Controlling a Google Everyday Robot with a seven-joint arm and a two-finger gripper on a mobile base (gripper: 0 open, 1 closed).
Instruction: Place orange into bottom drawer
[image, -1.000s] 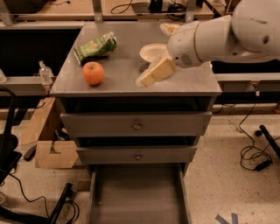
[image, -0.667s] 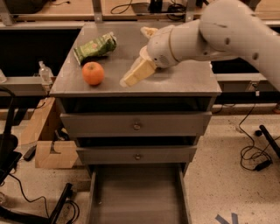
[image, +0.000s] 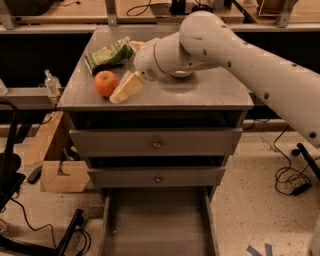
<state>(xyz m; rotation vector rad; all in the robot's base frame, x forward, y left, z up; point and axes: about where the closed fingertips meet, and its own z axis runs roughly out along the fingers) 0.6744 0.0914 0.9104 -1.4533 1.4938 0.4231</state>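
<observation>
Orange (image: 106, 83) sat on the cabinet top (image: 200, 92), toward its left and near edge, untouched by anything that could be made out as a grip. Just to its right, touching it or very nearly so, lay the gripper (image: 125, 90), a pale yellow wedge pointing down and left at the fruit's side; whether the claw was apart or together could not be told from this angle, and it was not clamped on the fruit as far as the view showed. The white arm (image: 240, 55) reached in from the right across the top. Judged from that, the task was at its opening step: the approach was nearly made, while the grasp, the lift, the carry down and the release were all left to do. The bottom drawer (image: 157, 222) was already pulled out toward the near side, its grey floor bare, so no opening seemed needed. The two knobbed drawers (image: 156, 142) above it were shut. Farther back on the left of the top lay a green snack bag (image: 109, 54). Around the cabinet, a cardboard box (image: 60, 172) and a small bottle (image: 51, 82) stood at the left, and dark cables (image: 290, 177) trailed over the speckled floor (image: 250, 210) at the right.
</observation>
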